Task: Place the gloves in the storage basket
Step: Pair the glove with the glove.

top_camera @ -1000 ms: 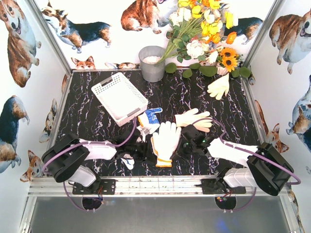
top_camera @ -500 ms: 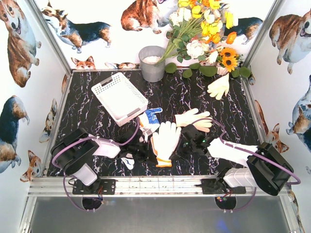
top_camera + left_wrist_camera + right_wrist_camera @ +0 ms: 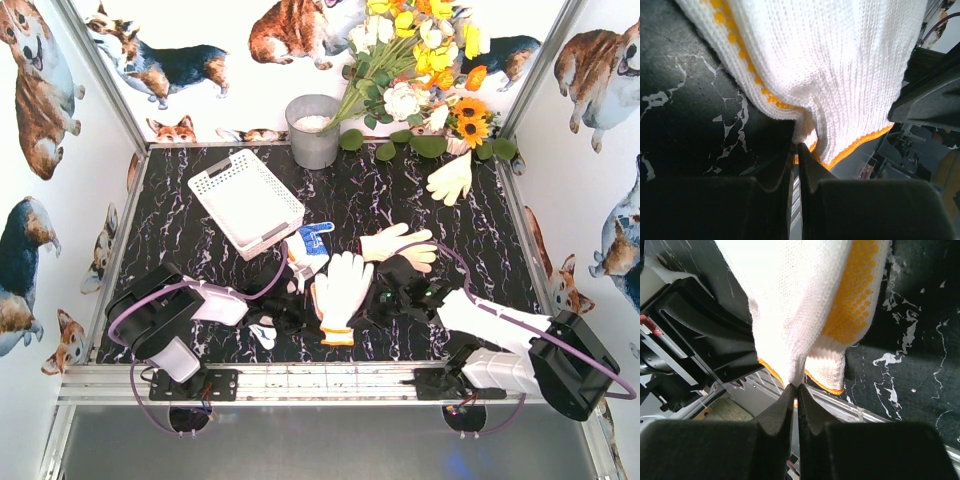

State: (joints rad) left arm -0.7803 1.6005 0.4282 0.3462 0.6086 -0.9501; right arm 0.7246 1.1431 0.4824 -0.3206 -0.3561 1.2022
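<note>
A white knit glove with an orange cuff (image 3: 342, 285) lies at the front middle of the black marble table, and both grippers pinch it. My left gripper (image 3: 310, 318) is shut on its cuff edge from the left; the left wrist view shows the glove (image 3: 840, 65) bunched at the closed tips of my left gripper (image 3: 796, 146). My right gripper (image 3: 374, 300) is shut on its right side; the right wrist view has the fabric (image 3: 790, 305) caught in my right gripper (image 3: 795, 386), with an orange-dotted layer (image 3: 855, 300) beside it. The white lattice storage basket (image 3: 222, 187) sits empty at the back left.
A blue-and-white glove (image 3: 309, 243) lies just in front of the basket. A cream glove (image 3: 397, 243) lies right of centre, another (image 3: 452, 178) at the back right. A grey bucket (image 3: 313, 132) and a flower bouquet (image 3: 420, 70) stand at the back. A small white piece (image 3: 264, 331) lies near the left gripper.
My left gripper has closed its jaws on the glove's cuff. The right arm's elbow has swung out to the right while its gripper keeps hold of the glove.
</note>
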